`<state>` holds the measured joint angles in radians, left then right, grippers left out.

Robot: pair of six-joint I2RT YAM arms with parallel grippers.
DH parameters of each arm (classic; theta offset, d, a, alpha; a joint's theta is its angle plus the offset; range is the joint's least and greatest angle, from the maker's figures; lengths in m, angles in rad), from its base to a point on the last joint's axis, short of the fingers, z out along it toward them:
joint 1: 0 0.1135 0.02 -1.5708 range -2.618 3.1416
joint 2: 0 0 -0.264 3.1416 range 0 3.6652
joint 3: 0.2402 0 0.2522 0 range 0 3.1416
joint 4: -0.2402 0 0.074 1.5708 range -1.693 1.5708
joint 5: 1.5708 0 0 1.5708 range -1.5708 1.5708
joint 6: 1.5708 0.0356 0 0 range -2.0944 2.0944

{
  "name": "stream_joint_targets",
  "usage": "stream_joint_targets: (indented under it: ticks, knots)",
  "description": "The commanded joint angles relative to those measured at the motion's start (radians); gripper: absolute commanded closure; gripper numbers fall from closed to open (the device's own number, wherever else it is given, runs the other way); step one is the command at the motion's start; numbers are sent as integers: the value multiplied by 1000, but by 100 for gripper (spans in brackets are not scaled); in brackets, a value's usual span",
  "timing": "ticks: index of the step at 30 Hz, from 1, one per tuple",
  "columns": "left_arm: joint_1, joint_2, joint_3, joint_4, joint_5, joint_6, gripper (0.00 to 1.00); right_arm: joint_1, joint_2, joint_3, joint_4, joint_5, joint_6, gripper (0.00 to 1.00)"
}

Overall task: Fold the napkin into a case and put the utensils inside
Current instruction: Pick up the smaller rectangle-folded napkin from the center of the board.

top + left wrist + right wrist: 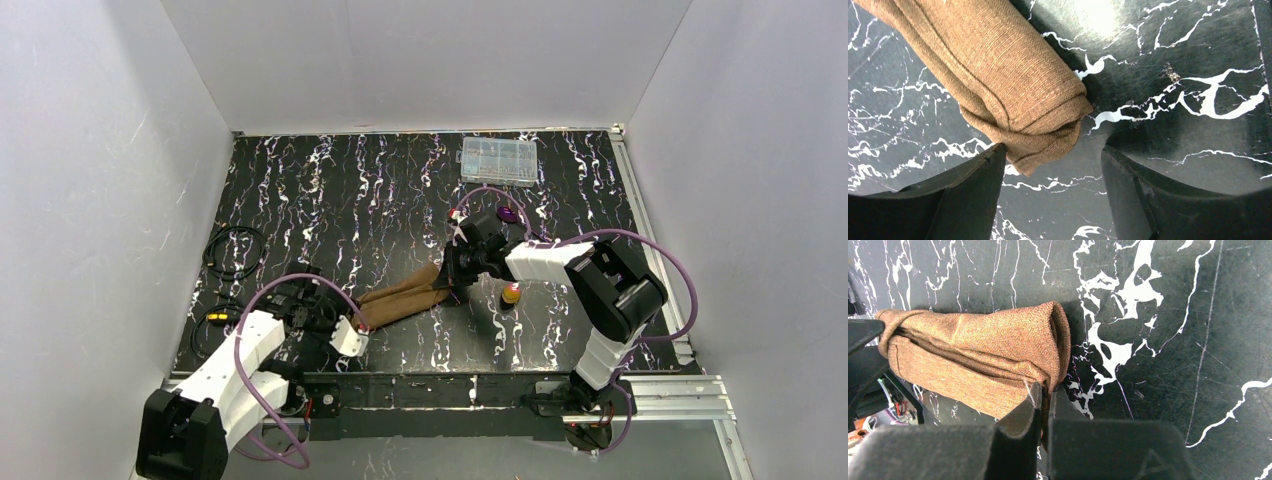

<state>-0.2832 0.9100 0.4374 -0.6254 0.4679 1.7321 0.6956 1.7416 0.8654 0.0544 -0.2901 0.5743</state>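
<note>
The brown napkin (405, 296) lies as a long folded roll on the black marbled table, running from near left to far right. My right gripper (452, 283) is shut on its far-right end, the cloth edge pinched between the jaws (1044, 389); the napkin (978, 355) stretches away to the left. My left gripper (352, 322) is open at the near-left end. There the napkin (1013, 85) ends between the spread fingertips (1053, 150), close to the left finger (983, 175). A purple-headed utensil (510, 214) and a gold-orange-headed utensil (511, 294) lie right of the right gripper.
A clear plastic compartment box (498, 161) sits at the far edge. Black cable coils (235, 250) lie at the left, one with yellow plugs (222, 315). An aluminium rail (650, 230) runs along the right side. White walls enclose the table.
</note>
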Motion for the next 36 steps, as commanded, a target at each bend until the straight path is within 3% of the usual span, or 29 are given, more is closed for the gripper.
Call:
stream_joint_targets:
  ticks: [1,5,18,23,26,30,31,34,36]
  knots:
    - [5,-19,-36,22,83,133,33,-3,24,13,-85,34,-12,99]
    - [4,-34,-66,27,115,210,36,-3,33,18,-92,30,-10,99]
    - [5,29,-121,115,176,365,57,-2,51,26,-100,10,6,99]
    - [4,26,-156,135,192,418,74,-4,54,26,-97,1,10,99]
    - [4,32,-155,138,203,399,100,-4,52,28,-99,-3,10,99]
    - [4,50,-101,144,246,310,100,-3,56,32,-95,-20,1,99]
    - [4,58,-76,135,259,266,100,-1,53,33,-95,-22,-4,96]
    - [2,92,48,49,288,108,100,-3,25,40,-103,-13,-45,60]
    - [-3,134,166,-72,310,4,100,-4,1,69,-132,2,-87,45]
